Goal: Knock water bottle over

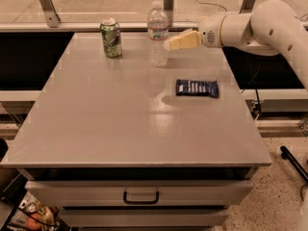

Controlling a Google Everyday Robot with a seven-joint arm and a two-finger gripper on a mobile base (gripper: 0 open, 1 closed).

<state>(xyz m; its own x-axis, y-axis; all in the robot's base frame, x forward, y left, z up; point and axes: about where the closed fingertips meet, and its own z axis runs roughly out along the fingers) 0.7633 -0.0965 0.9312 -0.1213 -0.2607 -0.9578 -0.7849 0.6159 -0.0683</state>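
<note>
Single view only. Looks from high above the near edge of the table (120, 124), facing forward and down toward 12 o'clock. Mid range: takes in the whole tabletop, with the drawer (139, 190) at 6 o'clock. Shows the gripper (168, 44) reaching in from 2 o'clock, just beside the water bottle (157, 32).

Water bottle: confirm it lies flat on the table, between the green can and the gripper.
Not flat: the camera view shows the water bottle standing upright on the table, between the green can and the gripper, whose tip is at its side.
</note>
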